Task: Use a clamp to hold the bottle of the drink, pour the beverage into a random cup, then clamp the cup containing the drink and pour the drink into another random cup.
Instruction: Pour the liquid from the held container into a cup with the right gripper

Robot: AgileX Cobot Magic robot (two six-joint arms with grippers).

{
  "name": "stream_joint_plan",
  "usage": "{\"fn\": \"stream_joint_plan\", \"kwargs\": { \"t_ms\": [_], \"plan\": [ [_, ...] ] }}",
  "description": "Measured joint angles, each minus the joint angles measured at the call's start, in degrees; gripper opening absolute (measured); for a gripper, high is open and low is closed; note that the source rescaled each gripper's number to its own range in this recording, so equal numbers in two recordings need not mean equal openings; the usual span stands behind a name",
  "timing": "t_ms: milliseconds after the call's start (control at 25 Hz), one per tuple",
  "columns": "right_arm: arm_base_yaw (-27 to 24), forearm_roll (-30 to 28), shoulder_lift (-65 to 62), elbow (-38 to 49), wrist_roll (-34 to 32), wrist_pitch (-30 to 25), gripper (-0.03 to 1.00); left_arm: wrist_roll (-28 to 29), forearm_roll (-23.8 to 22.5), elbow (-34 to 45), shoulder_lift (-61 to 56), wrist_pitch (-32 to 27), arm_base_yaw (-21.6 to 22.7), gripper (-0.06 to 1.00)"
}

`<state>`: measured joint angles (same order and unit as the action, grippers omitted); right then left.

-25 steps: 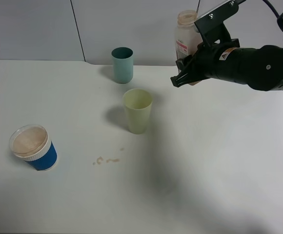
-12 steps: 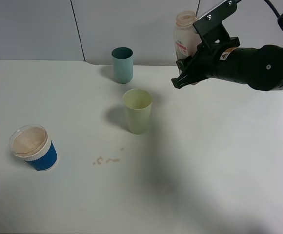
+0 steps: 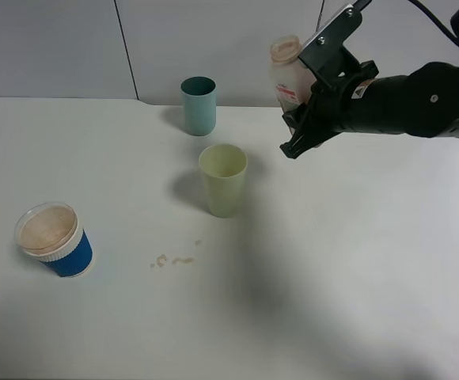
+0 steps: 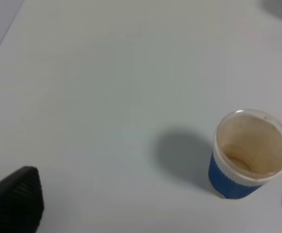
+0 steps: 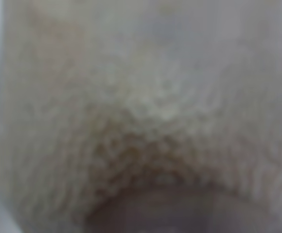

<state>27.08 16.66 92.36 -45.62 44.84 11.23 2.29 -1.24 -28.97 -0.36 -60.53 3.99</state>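
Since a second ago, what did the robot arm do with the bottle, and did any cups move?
The right gripper, shut on the bottle, tilted it: its neck now leans left, toward the pale yellow-green cup, and sits a bit further left. Nothing was let go. The pale cup, the teal tumbler, the blue cup and the brown drops stayed put.

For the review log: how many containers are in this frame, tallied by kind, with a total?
Cups: 3 (teal tumbler, yellow-green tumbler, blue cup)
Bottles: 1 (bottle, held above the table)
Total: 4
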Motion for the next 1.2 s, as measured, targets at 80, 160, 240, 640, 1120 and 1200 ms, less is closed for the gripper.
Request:
{"fn": "stream_joint_plan", "kwargs": {
  "t_ms": [80,160,240,640,1120,1200],
  "plan": [
    [0.0,-1.2,0.5,-2.0,0.4,-1.9,0.00,0.0,0.0,0.0,0.0,0.0,0.0,1.00],
    [0.0,-2.7,0.9,-3.5,0.5,-3.3,0.00,0.0,0.0,0.0,0.0,0.0,0.0,1.00],
    [0.0,-4.7,1.0,-3.9,0.5,-3.7,0.00,0.0,0.0,0.0,0.0,0.0,0.0,1.00],
    [-0.3,-19.5,1.1,-4.2,-2.2,-7.0,0.00,0.0,0.0,0.0,0.0,0.0,0.0,1.00],
    [-0.3,-34.0,1.1,-4.4,-6.7,-15.6,0.00,0.0,0.0,0.0,0.0,0.0,0.0,1.00],
    [-0.3,-36.1,1.1,-5.3,-6.7,-17.9,0.00,0.0,0.0,0.0,0.0,0.0,0.0,1.00]
  ]
}}
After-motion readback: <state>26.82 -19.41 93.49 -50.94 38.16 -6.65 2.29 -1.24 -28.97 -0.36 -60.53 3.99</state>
